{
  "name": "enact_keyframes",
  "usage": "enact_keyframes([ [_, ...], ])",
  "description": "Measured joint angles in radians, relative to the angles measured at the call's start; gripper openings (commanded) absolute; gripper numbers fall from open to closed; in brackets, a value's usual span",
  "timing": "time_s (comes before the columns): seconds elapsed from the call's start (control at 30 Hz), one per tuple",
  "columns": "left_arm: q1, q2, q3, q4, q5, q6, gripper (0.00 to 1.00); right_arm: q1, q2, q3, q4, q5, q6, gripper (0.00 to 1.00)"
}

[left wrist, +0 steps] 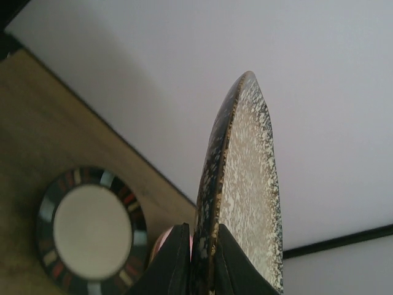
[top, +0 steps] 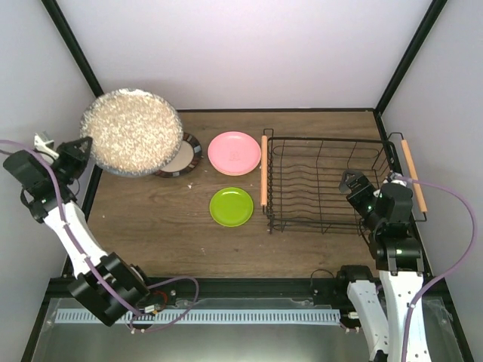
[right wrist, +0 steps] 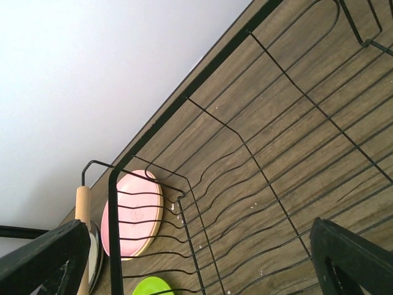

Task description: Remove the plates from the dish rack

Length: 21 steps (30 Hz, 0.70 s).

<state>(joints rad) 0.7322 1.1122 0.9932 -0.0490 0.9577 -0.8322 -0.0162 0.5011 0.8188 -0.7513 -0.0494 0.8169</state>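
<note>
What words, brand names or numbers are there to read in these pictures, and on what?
None can be read in any view.
The large speckled grey round plate, the cream plate with the dark brown rim, the small lime green plate and the black wire dish rack show no writing.
Faint marks on the pink plate are too blurred to read.

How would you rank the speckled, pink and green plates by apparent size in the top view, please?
1. Speckled plate, though it is held up nearer the camera.
2. Pink plate.
3. Green plate.
</note>
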Motion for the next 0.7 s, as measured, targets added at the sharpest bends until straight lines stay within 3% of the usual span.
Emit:
enact_keyframes([
  [0.33,0.006,-0.074,-0.064,-0.653,-0.025,0.451,0.04,0.0,0.065,-0.018,0.076,-0.04,-0.045,1.0],
  [0.5,0.006,-0.094,-0.122,-0.864,-0.131,0.587,0.04,0.0,0.071,-0.052,0.087,-0.061,-0.057,1.0],
  [0.7,0.011,-0.103,-0.174,-0.991,-0.219,0.667,0.04,0.0,0.063,-0.068,0.088,-0.063,-0.071,1.0],
])
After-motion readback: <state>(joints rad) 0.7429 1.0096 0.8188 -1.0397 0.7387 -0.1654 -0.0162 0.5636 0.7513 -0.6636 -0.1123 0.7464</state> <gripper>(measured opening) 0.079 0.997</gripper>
